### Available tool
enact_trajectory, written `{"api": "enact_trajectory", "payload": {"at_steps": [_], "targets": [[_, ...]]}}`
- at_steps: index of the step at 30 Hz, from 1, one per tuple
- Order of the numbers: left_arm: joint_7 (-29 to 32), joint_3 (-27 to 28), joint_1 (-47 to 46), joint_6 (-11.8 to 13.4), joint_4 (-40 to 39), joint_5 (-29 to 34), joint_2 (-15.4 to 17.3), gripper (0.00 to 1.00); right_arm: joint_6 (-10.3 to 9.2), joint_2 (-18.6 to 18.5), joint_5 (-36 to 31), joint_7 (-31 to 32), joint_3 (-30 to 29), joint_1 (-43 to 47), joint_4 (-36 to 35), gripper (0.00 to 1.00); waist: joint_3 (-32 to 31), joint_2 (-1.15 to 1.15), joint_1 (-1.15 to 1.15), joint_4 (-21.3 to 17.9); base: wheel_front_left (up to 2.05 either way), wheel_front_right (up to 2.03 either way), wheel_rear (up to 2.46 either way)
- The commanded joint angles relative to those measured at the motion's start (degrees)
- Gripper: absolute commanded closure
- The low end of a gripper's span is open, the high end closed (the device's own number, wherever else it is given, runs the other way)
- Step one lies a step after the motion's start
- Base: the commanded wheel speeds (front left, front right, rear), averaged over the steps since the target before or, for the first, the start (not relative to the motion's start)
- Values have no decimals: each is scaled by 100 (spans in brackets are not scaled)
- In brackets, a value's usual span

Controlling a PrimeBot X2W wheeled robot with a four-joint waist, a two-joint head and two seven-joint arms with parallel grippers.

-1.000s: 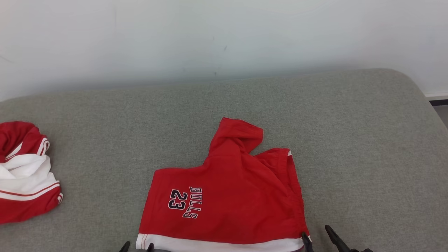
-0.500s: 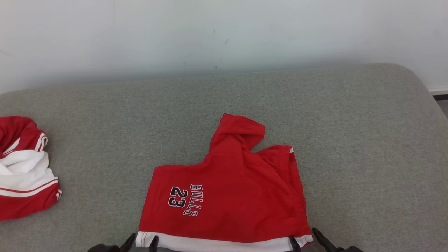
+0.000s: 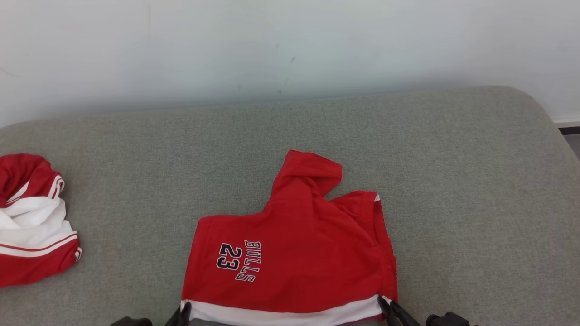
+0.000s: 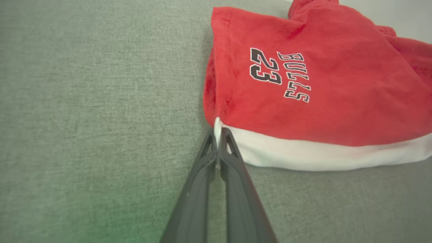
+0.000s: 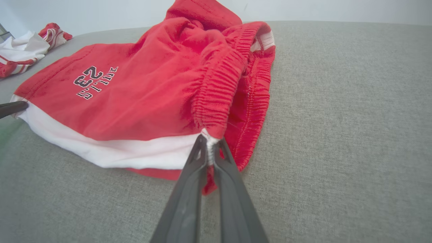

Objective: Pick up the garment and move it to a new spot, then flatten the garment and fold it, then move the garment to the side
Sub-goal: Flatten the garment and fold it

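Firmly, the left claw (image 4: pixel 217 135) pinches a hem corner of the red-and-white fabric shorts (image 3: pixel 299 253) — the right claw (image 5: pixel 210 143) pinches their waistband end.

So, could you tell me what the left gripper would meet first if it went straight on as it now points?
The red shorts themselves: the left gripper is shut on their white hem corner, and the red left edge lies directly ahead, then probably grey cushion.

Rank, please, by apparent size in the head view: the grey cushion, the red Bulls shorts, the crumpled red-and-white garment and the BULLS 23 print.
1. grey cushion
2. red Bulls shorts
3. crumpled red-and-white garment, cut off by the left edge, so possibly larger
4. BULLS 23 print
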Motion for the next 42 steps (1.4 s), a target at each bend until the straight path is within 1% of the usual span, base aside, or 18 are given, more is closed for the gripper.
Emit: {"api": "enact_trajectory", "payload": {"at_steps": [1,4,7,11,14,16,18,21,22,24,30,33,37,42], "targets": [[-49,56,60,11,-113,55,54,100,-13,-72,69,-4,83,103,-169,100,-18,0,0,14,0,0,0],[-72,177,39,66,-336,131,135,100,-13,-181,192,-4,208,124,-477,100,-16,0,0,4,0,0,0],[-75,252,-173,132,-642,247,255,100,-13,-264,379,-4,263,2,-740,100,4,0,0,-10,0,0,0],[202,216,-714,125,-994,456,515,100,-13,-368,743,96,343,-332,-1118,100,85,0,0,-18,0,0,0],[496,235,-1364,50,-1232,536,662,100,-13,-494,1061,246,374,-754,-1377,100,234,0,0,-55,0,0,0],[757,191,-1862,-50,-1342,586,762,100,-13,-607,1207,337,335,-1133,-1487,100,363,0,0,-68,0,0,0],[1010,97,-2429,-138,-1377,685,907,100,-13,-614,1439,380,273,-1559,-1574,100,519,0,0,-92,0,0,0],[1322,81,-3328,-241,-1324,515,932,100,-13,-698,1671,447,186,-2362,-1628,100,788,0,0,-107,0,0,0],[1414,93,-3630,-241,-1275,504,972,100,-13,-707,1742,498,189,-2627,-1621,100,887,0,0,-113,0,0,0],[1540,87,-4298,-275,-1132,424,1025,100,-13,-758,1804,598,227,-3303,-1580,100,1094,0,0,-118,0,0,0],[1732,-83,-6062,-282,-586,51,897,100,-13,-774,2363,976,52,-5179,-1164,100,1681,0,0,-49,0,0,0],[1758,-195,-6831,-280,-232,-140,875,100,-13,-837,2439,1162,35,-6063,-821,100,1928,0,0,-19,0,0,0],[1715,-501,-7786,-281,164,-156,919,100,-13,-894,2350,1303,207,-7112,-321,100,2216,0,0,-35,0,0,0],[1570,-665,-8803,-282,691,-314,889,100,-13,-843,2546,1385,169,-8272,462,100,2512,0,0,-24,0,0,0]]}}
